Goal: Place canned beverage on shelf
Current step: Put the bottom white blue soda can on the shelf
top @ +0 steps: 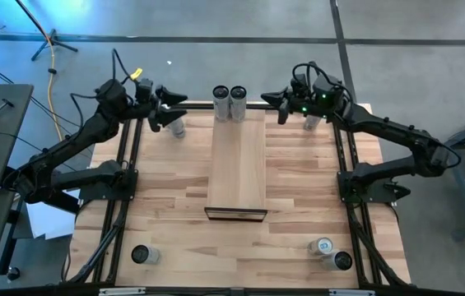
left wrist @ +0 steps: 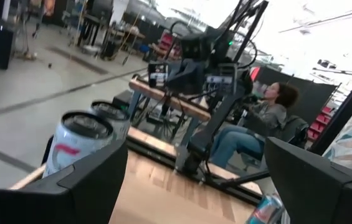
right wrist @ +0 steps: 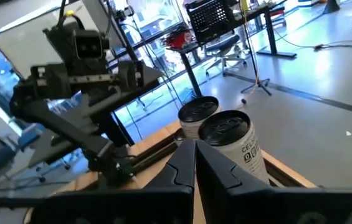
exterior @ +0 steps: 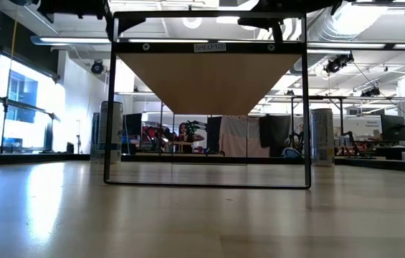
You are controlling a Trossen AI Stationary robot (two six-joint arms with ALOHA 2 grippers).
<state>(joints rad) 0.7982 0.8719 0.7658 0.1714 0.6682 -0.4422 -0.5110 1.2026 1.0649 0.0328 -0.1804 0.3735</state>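
Observation:
The shelf (top: 236,164) is a long pale board raised over the middle of the table; the low view shows its underside (exterior: 209,79). Two white cans (top: 221,103) (top: 238,103) stand upright side by side at its far end. My left gripper (top: 170,111) is open and empty, just left of the shelf's far end, and the two cans show past its fingers (left wrist: 79,146). My right gripper (top: 272,100) is shut and empty, just right of the cans, pointing at them (right wrist: 232,143). Neither gripper touches a can.
Two cans stand on the table under my left gripper, another (top: 310,123) under my right arm. Near the front edge stand one can at the left (top: 141,255) and two at the right (top: 323,245) (top: 341,261). A person (left wrist: 269,112) sits beyond the table.

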